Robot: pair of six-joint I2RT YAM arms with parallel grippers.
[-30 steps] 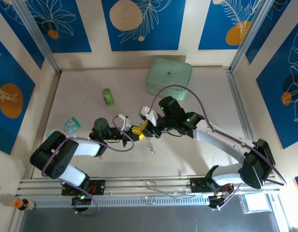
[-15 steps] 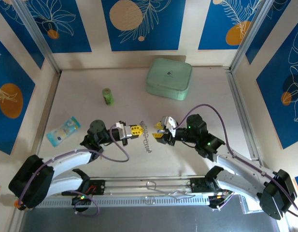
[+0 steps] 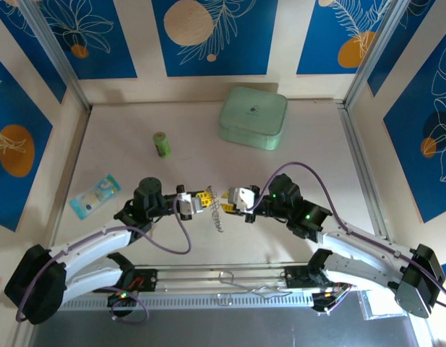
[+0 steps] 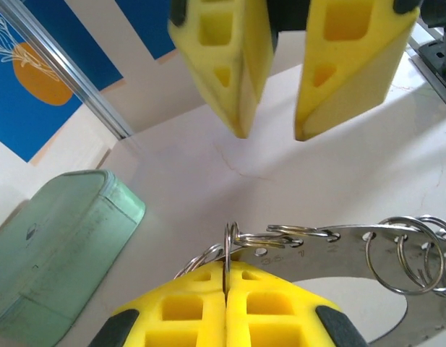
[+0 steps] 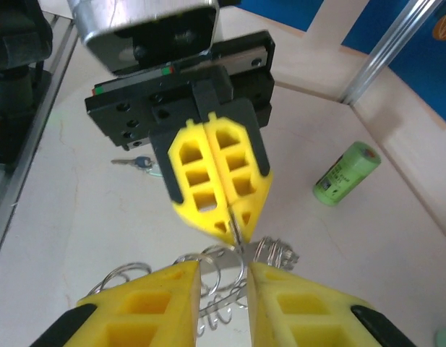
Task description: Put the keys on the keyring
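Note:
The keyring (image 3: pixel 218 210), a silvery metal band hung with small wire rings, is held off the table between both arms. My left gripper (image 3: pixel 202 199) is shut on one small ring (image 4: pixel 227 249); its yellow fingers (image 4: pixel 186 307) meet flat, and the band (image 4: pixel 353 240) runs off to the right. My right gripper (image 3: pixel 235 202) faces it with its jaws open just short of the loose rings (image 5: pixel 233 278). Its fingers (image 5: pixel 147 307) have a clear gap between them. One blue-headed key (image 5: pixel 138 163) lies on the table behind the left gripper (image 5: pixel 233 217).
A mint-green rounded case (image 3: pixel 253 117) sits at the back of the table. A green cylinder (image 3: pixel 160 144) stands at the back left, and a blue-and-white packet (image 3: pixel 95 194) lies near the left wall. Metal rails run along the near edge (image 3: pixel 230 278).
The left gripper has stayed about where it was with the keyring. The right gripper has come in close to the left one, and its jaws are open just short of the rings.

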